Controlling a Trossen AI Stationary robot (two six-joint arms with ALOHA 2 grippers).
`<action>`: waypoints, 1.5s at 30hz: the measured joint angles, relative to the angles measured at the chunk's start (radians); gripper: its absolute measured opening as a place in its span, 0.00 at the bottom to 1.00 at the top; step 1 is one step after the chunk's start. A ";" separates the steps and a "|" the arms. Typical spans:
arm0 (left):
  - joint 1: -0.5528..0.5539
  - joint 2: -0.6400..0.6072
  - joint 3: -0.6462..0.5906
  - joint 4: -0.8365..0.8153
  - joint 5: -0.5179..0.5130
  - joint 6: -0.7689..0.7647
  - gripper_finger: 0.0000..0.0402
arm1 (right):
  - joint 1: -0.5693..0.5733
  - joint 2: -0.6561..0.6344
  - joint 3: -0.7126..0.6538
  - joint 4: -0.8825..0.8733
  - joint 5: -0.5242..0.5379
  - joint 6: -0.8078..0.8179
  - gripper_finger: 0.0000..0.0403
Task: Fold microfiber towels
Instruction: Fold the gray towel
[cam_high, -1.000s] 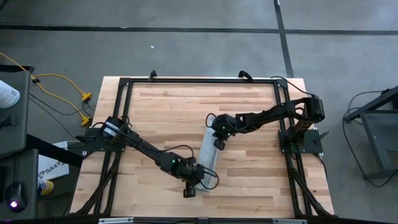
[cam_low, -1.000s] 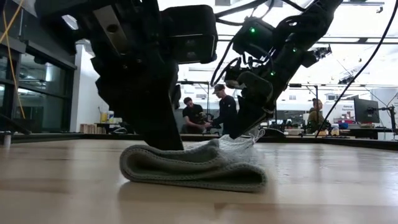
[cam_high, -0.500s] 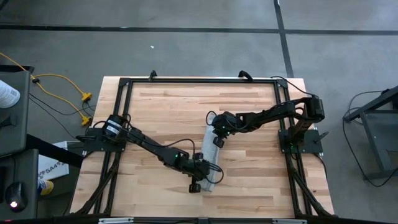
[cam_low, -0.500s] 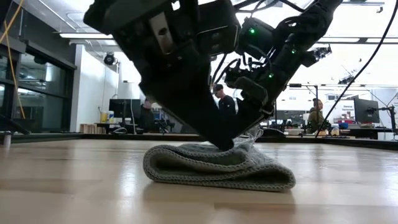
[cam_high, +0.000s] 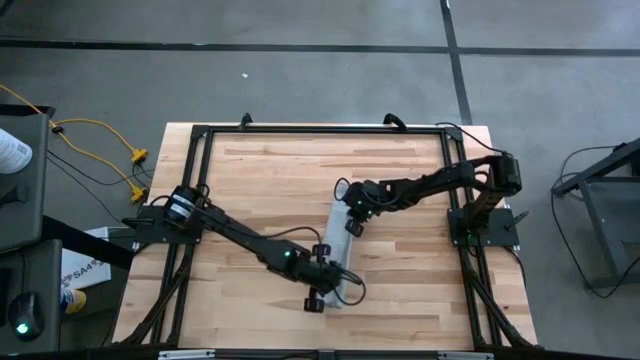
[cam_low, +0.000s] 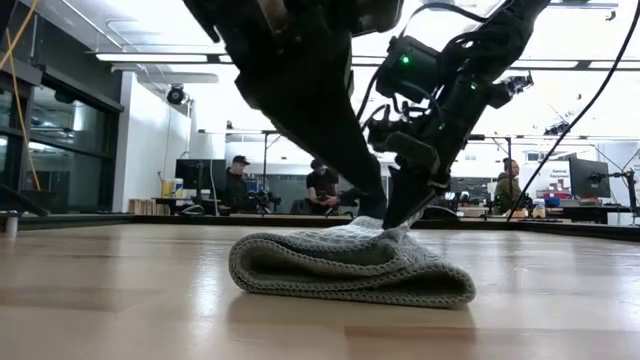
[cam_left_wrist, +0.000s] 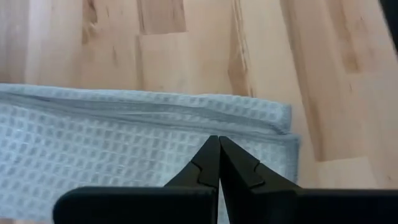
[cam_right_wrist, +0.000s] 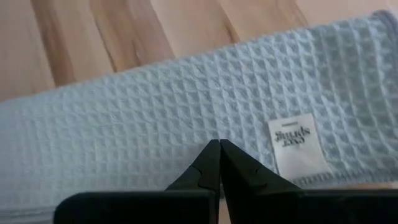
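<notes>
The microfiber towel (cam_high: 337, 250) is a light grey waffle-textured cloth. It lies folded into a narrow strip running from the table's middle toward its near edge, and shows as a low thick roll (cam_low: 350, 265) in the low view. My left gripper (cam_high: 335, 283) is shut over the strip's near end (cam_left_wrist: 261, 124), fingertips (cam_left_wrist: 219, 140) together with nothing between them. My right gripper (cam_high: 345, 215) is shut over the far end, beside a white label (cam_right_wrist: 295, 146). My left gripper (cam_low: 372, 212) points slanting down at the towel's top layer (cam_left_wrist: 186, 134) near its near end; I cannot tell whether the shut tips touch the cloth. My right gripper (cam_low: 398, 218) meets the towel's top layer (cam_right_wrist: 186, 134) near the far end with shut fingertips, slanting down from the table's right. The cloth lies flat under the tips, and the rest lies flat on the table.
The wooden table (cam_high: 260, 180) has a black frame (cam_high: 320, 130) along its far and side edges. Bare wood lies left and right of the towel. Beyond the table, people (cam_low: 322, 185) sit at desks in the room.
My left gripper has gone toward the table's right with the towel's near end, which slid that way along the table. It has then risen off the cloth and rolled about its own axis. The towel's far end has stayed under my right gripper.
</notes>
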 joint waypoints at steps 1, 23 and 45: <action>-0.002 0.000 0.009 -0.015 -0.004 0.009 0.00 | -0.007 0.000 0.000 0.005 -0.015 -0.009 0.00; -0.005 0.000 0.024 -0.084 -0.022 0.006 0.00 | -0.067 0.156 0.100 0.168 -0.148 -0.120 0.01; 0.045 -0.152 0.023 -0.340 -0.095 0.171 0.00 | -0.080 -0.071 0.153 -0.048 -0.156 -0.134 0.00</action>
